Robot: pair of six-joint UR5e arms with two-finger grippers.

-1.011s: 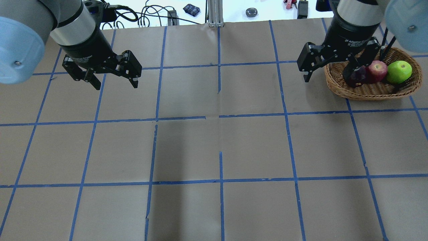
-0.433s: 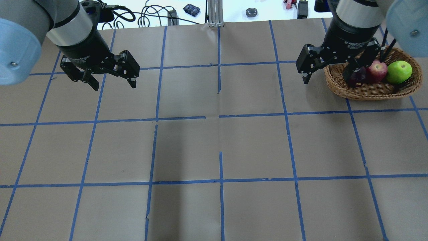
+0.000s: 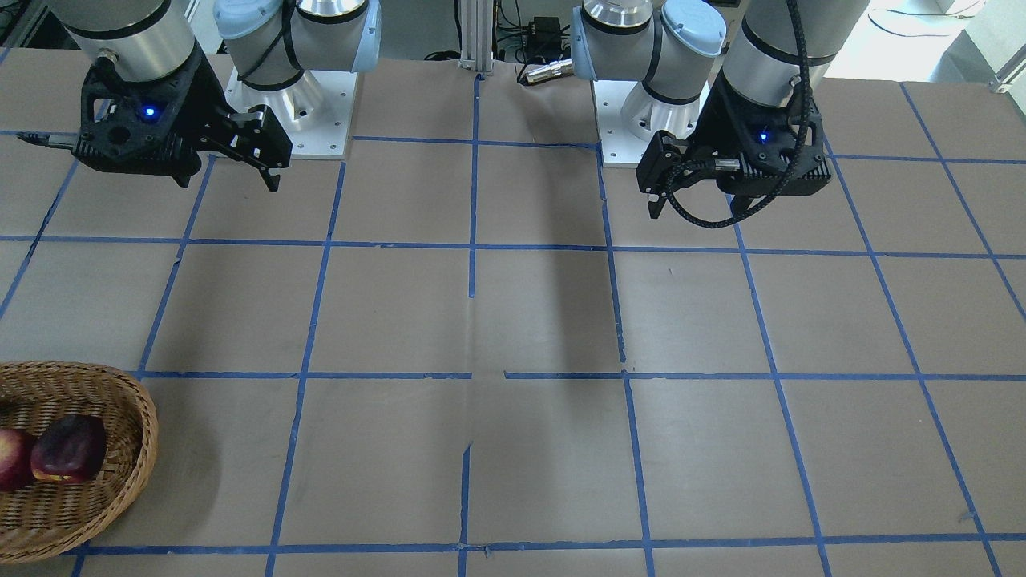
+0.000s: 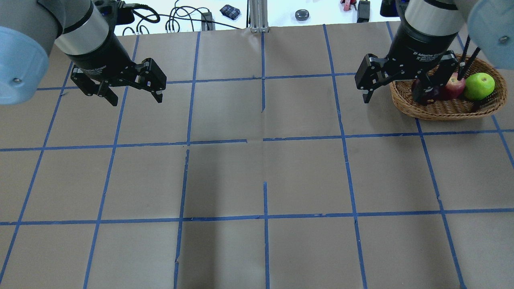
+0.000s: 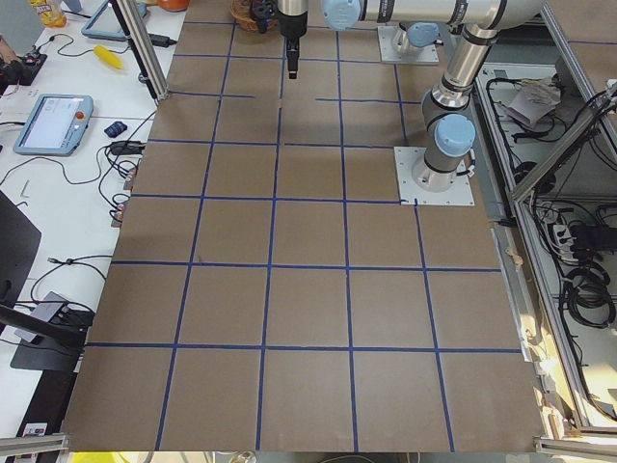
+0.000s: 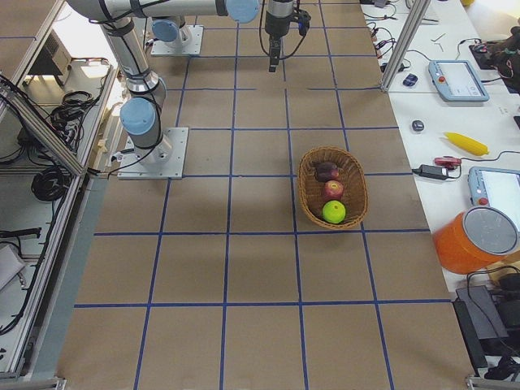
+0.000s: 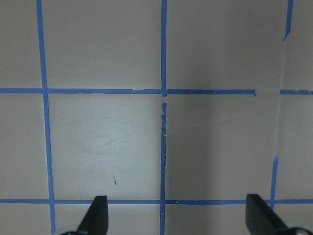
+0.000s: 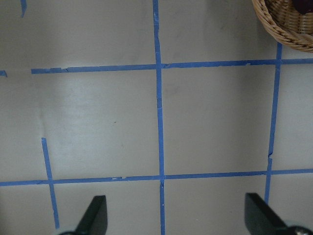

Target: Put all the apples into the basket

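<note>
The wicker basket point(image 4: 445, 109) stands at the far right of the table. It holds the green apple point(image 4: 478, 86), the red apple point(image 4: 455, 86) and the maroon apple point(image 4: 429, 91), which is partly hidden behind a finger. The exterior right view shows all three in the basket point(image 6: 305, 191). My right gripper point(image 4: 392, 95) is open and empty, raised by the basket's left rim. My left gripper point(image 4: 136, 100) is open and empty above the far left of the table. Both wrist views show spread fingertips over bare paper; a basket corner point(image 8: 286, 27) shows in the right one.
The table is brown paper with a blue tape grid point(image 4: 265, 140). Cables point(image 4: 176, 20) and small items lie on the white bench beyond the far edge. A side bench holds a tablet point(image 6: 459, 80), a banana point(image 6: 467, 143) and an orange bucket point(image 6: 475, 244).
Both arms have barely moved, grippers still open. The apples and the basket have not moved.
</note>
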